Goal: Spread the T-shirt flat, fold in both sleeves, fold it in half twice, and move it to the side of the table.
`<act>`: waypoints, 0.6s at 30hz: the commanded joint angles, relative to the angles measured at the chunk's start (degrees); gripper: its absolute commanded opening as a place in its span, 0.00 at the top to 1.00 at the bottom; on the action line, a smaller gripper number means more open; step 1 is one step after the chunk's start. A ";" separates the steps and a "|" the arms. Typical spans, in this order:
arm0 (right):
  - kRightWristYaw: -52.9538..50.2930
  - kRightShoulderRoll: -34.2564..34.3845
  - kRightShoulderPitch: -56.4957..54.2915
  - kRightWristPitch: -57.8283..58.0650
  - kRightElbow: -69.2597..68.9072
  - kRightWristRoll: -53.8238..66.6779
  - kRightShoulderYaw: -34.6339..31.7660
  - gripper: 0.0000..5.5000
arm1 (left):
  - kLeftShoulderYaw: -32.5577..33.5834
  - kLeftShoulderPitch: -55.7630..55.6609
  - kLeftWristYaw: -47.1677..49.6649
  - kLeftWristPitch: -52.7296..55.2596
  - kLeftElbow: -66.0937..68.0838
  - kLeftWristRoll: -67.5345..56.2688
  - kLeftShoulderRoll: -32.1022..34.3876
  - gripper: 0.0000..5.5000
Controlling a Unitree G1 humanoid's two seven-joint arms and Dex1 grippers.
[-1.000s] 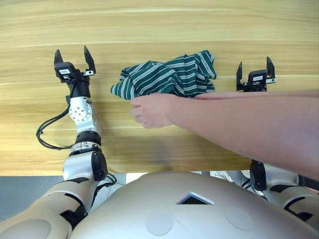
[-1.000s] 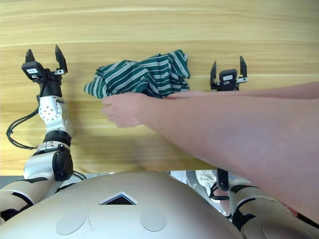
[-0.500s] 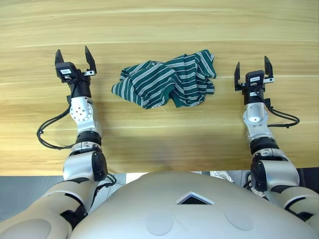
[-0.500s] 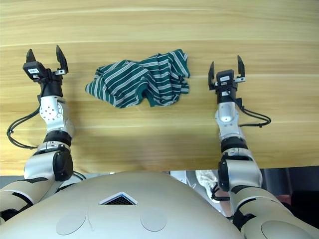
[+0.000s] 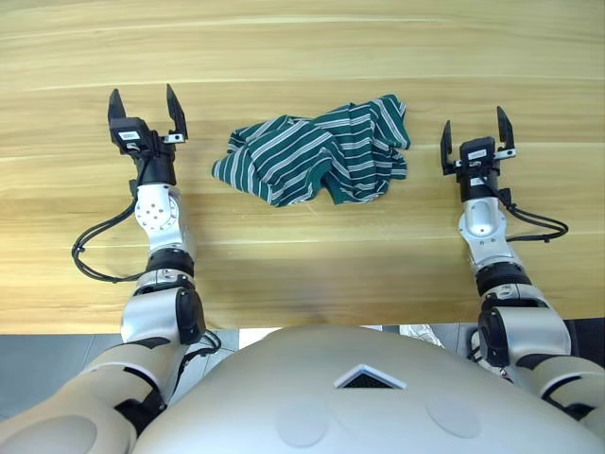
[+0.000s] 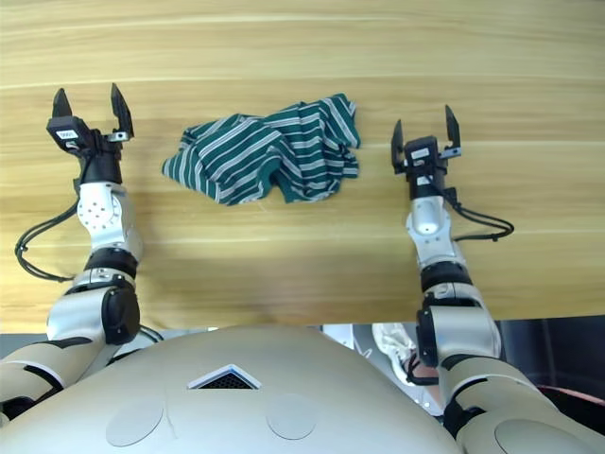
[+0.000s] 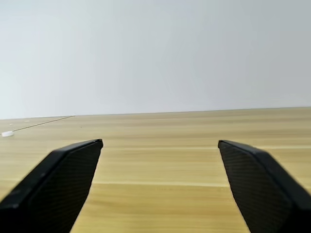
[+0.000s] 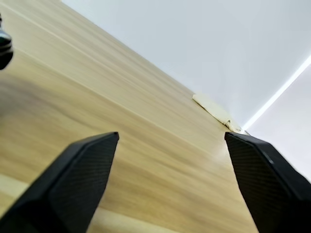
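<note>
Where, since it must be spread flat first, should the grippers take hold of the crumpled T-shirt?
Probably its two outer ends. The T-shirt lies bunched between the open grippers: the left gripper could come from its side for the pointed left corner, the right gripper for the loose right edge, pinching low at the table, then pulling apart.

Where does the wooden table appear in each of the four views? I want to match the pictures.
Left eye view: table across the upper picture, crumpled T-shirt at its middle.
Right eye view: the same, T-shirt nearer the picture's left.
Left wrist view: stretching beyond the open fingers of the left gripper.
Right wrist view: slanting beyond the open fingers of the right gripper.
Shared landmark: the wood-grain lines.
</note>
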 commanded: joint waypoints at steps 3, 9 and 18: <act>-1.75 -3.08 6.44 -2.31 -7.28 -8.16 4.50 0.27 | -11.36 15.49 -18.60 -2.62 -24.93 -6.73 1.87 0.20; 14.36 -14.05 19.09 -4.27 -34.40 -4.83 6.70 0.27 | -20.25 32.32 -30.67 7.28 -55.54 -1.31 15.70 0.20; 29.94 -19.22 22.03 1.25 -47.47 -4.71 10.75 0.27 | -20.15 28.32 -19.97 11.57 -53.80 37.64 21.00 0.20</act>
